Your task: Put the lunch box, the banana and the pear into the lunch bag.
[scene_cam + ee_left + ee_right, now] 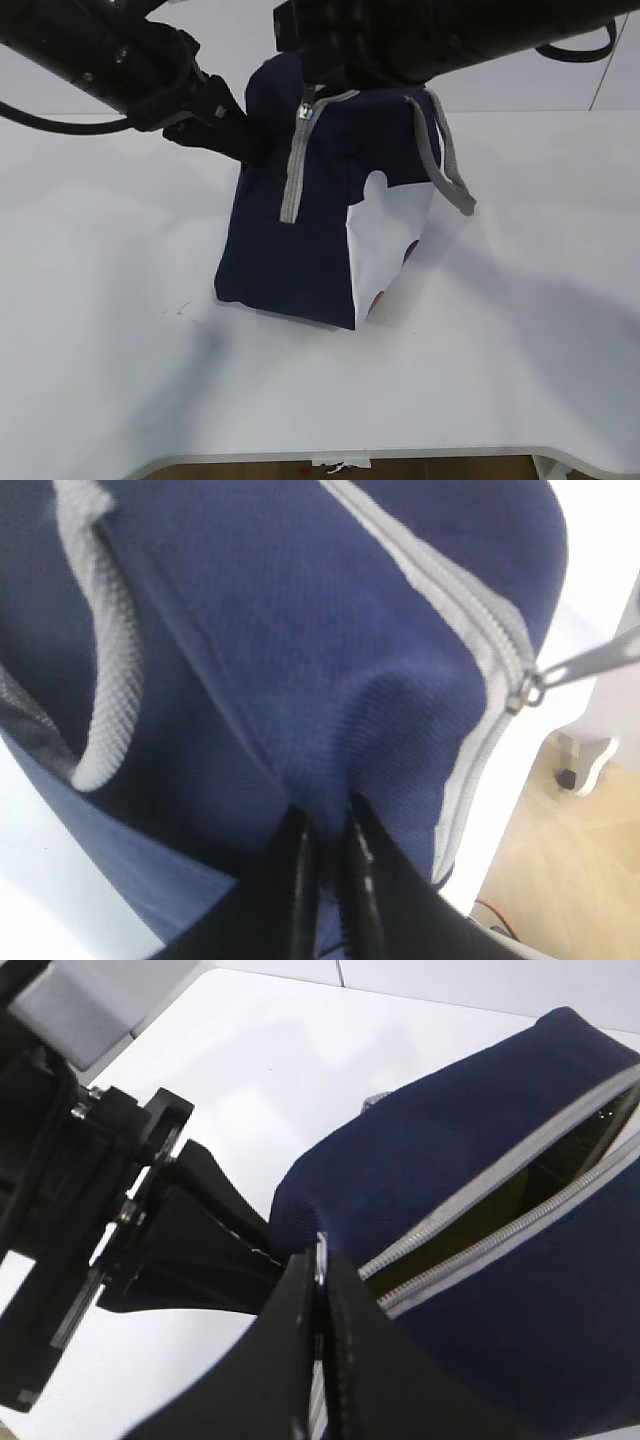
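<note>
While the lunch bag (300,240) stands upright on the table (120,380), the left gripper (328,820) pinches a fold of navy fabric at the bag's 9 o'clock corner, jaws together. The right gripper (320,1260), reaching in from 2 o'clock, clamps what appears to be the metal ring pull (320,1250); the zipper (500,1200) gapes partly.

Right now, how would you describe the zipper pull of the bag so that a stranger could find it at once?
On the white table stands one navy lunch bag. Follow its grey zipper up the front to the top edge. There the small metal ring pull sits, clamped in the right pincer; it is the only shiny metal piece on the bag.
</note>
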